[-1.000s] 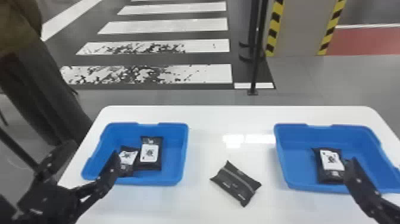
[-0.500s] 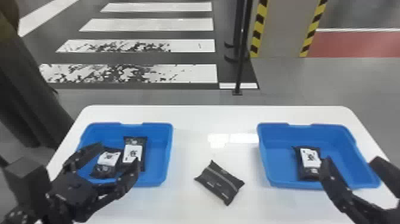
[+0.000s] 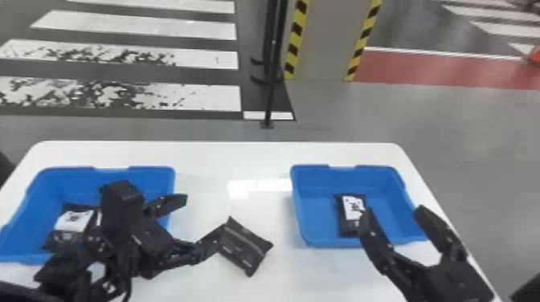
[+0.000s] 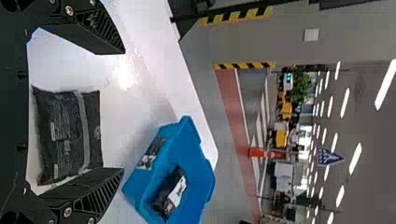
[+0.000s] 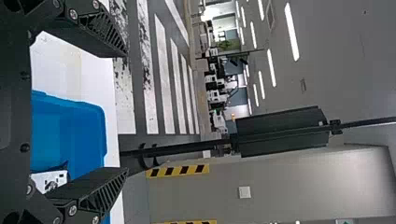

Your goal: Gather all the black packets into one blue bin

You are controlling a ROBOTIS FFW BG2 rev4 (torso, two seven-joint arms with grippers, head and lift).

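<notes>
A black packet [image 3: 246, 248] lies on the bare tabletop, a little below the middle of the head view, its plain side with a pale stripe facing up, between the two bins. The left gripper [image 3: 205, 213] is right by it, one fingertip overlapping its corner in my line of sight; I can't say whether they touch. Its fingers stand wide apart, with nothing clasped.

At lower left, the left arm [image 3: 120, 217] cuts across my sight of the left blue bin [image 3: 157, 176], where I can make out a white-labelled packet [image 3: 72, 221]; how many more lie behind the arm I can't tell. Right of centre sits the right blue bin [image 3: 311, 180], holding another labelled packet [image 3: 350, 213]. The right gripper [image 3: 393, 211] is at its near side, lower right, fingers parted and empty.

All of this is on a white table [image 3: 225, 154]. Past it, a black pole [image 3: 271, 88] stands at upper centre, crosswalk stripes [image 3: 160, 25] cover the upper left, and a red floor band [image 3: 434, 70] runs across the upper right.
</notes>
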